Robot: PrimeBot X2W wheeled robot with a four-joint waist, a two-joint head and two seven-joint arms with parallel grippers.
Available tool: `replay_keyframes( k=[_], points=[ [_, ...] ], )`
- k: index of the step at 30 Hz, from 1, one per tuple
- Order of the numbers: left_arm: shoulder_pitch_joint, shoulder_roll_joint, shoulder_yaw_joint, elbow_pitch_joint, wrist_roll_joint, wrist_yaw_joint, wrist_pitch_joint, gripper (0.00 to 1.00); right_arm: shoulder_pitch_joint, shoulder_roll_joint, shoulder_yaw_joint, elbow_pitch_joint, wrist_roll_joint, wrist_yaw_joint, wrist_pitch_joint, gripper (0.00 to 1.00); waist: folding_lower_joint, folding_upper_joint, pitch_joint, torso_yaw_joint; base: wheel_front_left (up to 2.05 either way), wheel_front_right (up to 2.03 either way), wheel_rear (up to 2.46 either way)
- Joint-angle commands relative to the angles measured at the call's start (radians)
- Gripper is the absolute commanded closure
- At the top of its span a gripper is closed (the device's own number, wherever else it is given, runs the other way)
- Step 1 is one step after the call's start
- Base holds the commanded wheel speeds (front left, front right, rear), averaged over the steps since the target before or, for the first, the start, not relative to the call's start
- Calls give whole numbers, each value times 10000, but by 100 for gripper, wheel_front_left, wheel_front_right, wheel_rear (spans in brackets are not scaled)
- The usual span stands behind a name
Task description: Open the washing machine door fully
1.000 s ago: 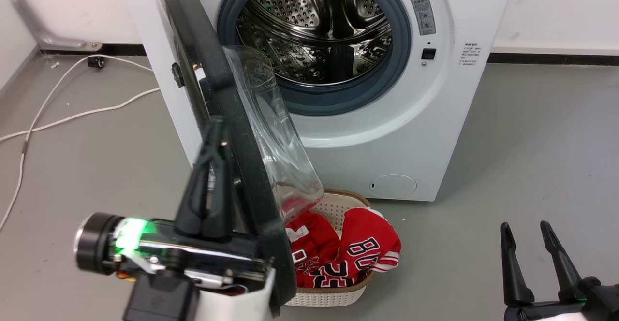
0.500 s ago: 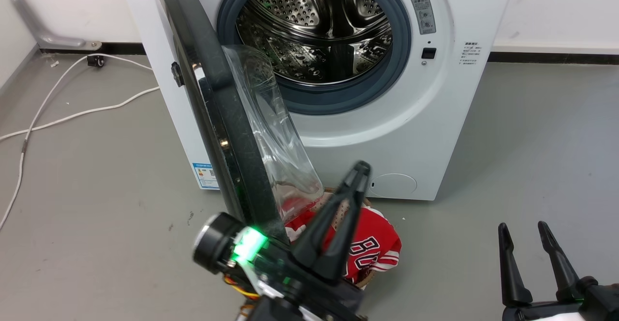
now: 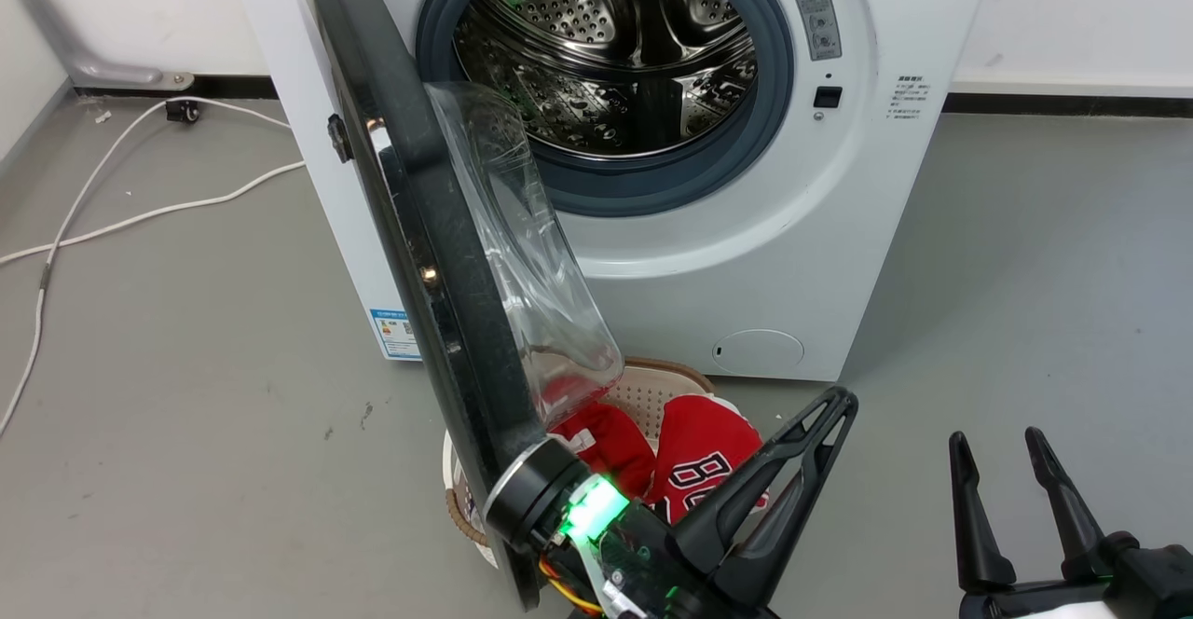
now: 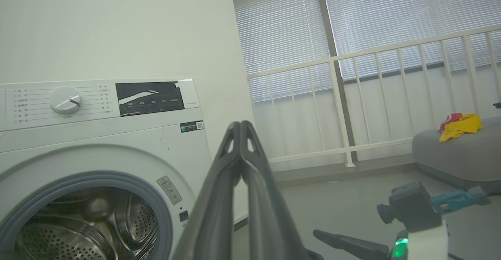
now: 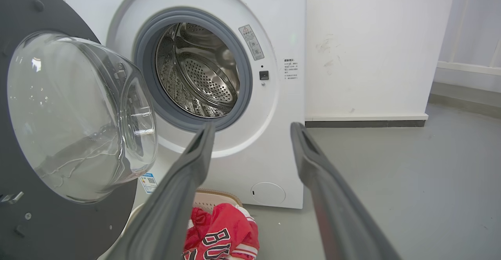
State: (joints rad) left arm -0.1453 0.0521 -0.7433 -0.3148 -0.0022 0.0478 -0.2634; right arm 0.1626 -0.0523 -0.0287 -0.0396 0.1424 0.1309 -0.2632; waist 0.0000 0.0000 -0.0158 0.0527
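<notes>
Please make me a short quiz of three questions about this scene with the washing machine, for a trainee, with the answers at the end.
1. True or false: the left gripper is clamped on the washing machine door.
2. What lies in the basket in front of the washing machine? A) red clothing B) yellow towels C) white socks
3. Fill in: the right gripper stands ____.
Key: 1 false, its fingers are shut on nothing and point away from the door; 2 A; 3 open.

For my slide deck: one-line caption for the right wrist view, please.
Open right claw faces the washing machine, its door swung open near a basket of red clothes.
</notes>
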Motion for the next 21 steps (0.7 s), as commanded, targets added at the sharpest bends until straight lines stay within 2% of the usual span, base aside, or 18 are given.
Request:
replay_keyframes(
  k=[1, 11, 21],
  points=[
    [-54, -10, -65, 89, -57, 72, -20, 100, -167, 38, 14, 22, -31, -2, -21, 0, 0, 0, 12, 8, 0, 0, 0],
    [677, 154, -30, 1068, -369, 228, -18, 100, -239, 38, 139, 130, -127, -2, -21, 0, 0, 0, 215, 49, 0, 0, 0],
    [1426, 362, 859, 1803, -626, 443, -21, 100, -347, 37, 139, 154, -126, -2, -21, 0, 0, 0, 471, 111, 0, 0, 0]
  ],
)
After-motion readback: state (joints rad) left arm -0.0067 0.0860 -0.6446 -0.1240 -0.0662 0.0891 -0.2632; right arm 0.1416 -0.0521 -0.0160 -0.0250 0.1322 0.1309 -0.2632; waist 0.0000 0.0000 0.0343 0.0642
